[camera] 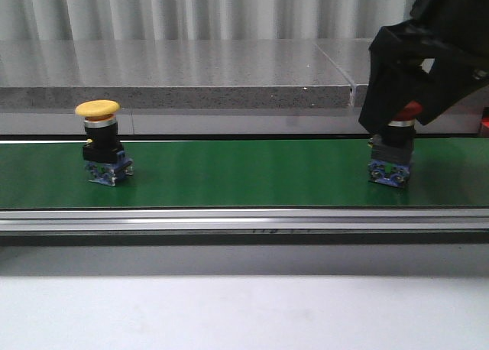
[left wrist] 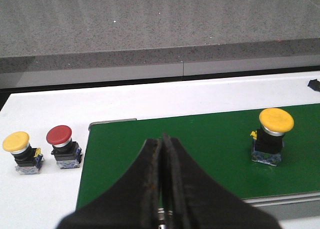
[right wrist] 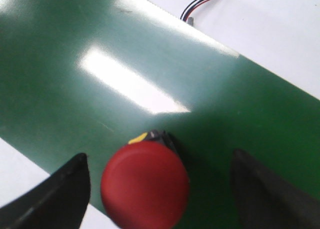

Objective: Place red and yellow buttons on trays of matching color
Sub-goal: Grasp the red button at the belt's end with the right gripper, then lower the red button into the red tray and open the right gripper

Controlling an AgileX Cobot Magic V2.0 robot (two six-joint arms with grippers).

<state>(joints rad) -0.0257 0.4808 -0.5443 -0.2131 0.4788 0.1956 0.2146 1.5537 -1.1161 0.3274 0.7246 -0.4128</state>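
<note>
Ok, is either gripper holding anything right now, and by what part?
Nothing is held. The right gripper is open, its fingers either side of the red button without touching. The left gripper is shut on nothing.

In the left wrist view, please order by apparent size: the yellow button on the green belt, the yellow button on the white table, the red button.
1. Belt yellow button, clearly largest.
2. Red button and table yellow button: alike, not ranked.
</note>
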